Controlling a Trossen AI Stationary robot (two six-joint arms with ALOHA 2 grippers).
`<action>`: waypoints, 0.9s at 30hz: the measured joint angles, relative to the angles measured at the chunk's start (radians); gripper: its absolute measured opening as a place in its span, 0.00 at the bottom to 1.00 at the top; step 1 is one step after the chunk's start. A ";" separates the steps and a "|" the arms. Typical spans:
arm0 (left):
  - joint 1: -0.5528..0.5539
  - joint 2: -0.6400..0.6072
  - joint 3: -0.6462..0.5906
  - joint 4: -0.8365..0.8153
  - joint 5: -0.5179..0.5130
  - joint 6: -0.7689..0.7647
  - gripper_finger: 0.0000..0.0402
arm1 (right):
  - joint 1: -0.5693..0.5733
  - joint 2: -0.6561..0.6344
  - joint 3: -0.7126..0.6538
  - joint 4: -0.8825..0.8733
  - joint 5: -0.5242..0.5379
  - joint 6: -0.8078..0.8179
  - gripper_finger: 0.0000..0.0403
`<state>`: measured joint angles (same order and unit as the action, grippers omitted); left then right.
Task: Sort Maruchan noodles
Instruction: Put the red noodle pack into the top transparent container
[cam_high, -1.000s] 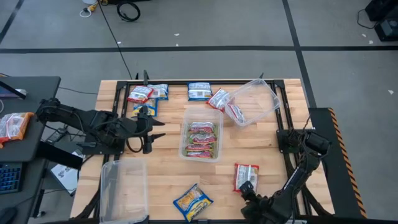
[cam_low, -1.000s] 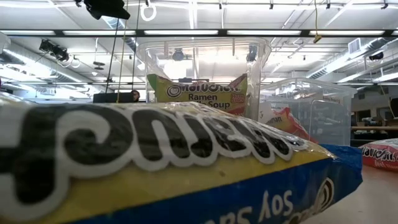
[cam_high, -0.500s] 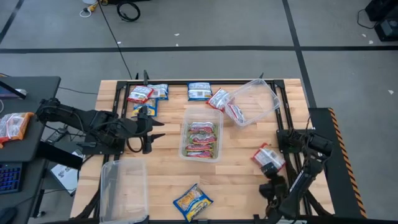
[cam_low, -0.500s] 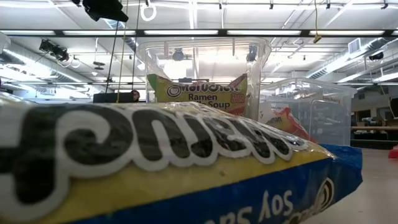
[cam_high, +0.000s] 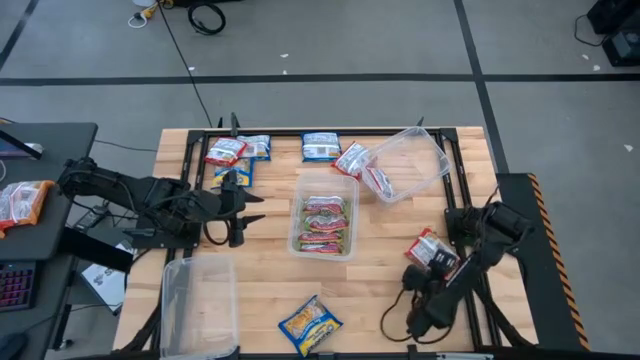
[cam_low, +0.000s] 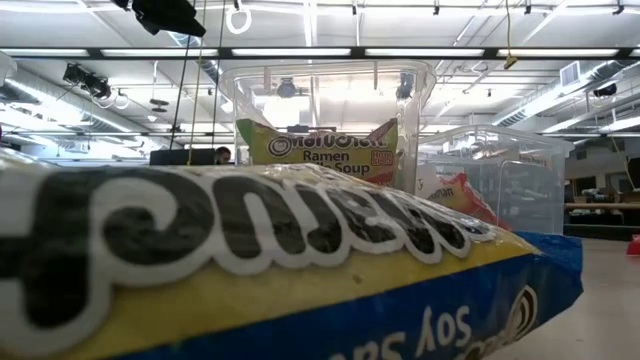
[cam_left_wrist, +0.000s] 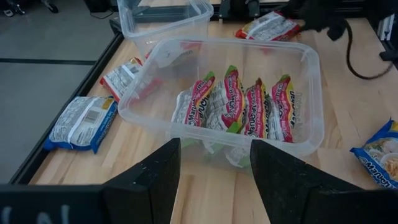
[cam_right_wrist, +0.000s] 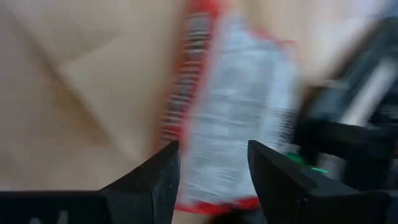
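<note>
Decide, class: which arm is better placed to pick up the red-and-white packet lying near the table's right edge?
The right. Its claw is open and sits right at the red-and-white packet, while the left claw, open too, faces the centre tub across the table.

Left gripper (cam_left_wrist: 214, 180) fingers parted — clear tub (cam_left_wrist: 311, 81) just ahead, silvery green-pink packets (cam_left_wrist: 239, 109) standing inside. Beyond it second tub (cam_left_wrist: 163, 18); blue-edged packet (cam_left_wrist: 81, 124) off to side.

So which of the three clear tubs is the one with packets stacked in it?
The middle tub, in front of the left gripper; it holds green-pink packets. Only one of the others looks empty.
</note>
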<state>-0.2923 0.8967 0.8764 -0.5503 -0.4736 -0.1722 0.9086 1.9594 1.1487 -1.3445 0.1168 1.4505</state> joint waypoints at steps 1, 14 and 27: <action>0.000 0.000 0.000 -0.001 0.000 0.000 0.49 | -0.010 0.000 -0.015 0.061 -0.013 -0.022 0.48; 0.000 0.000 0.000 -0.004 0.000 0.002 0.49 | -0.094 -0.016 -0.090 0.081 -0.091 -0.083 0.23; 0.000 0.000 0.000 -0.001 0.000 0.002 0.49 | -0.222 -0.398 -0.019 0.076 0.101 -0.164 0.01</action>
<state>-0.2923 0.8967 0.8764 -0.5512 -0.4736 -0.1703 0.6865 1.5614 1.1299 -1.2689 0.2181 1.2861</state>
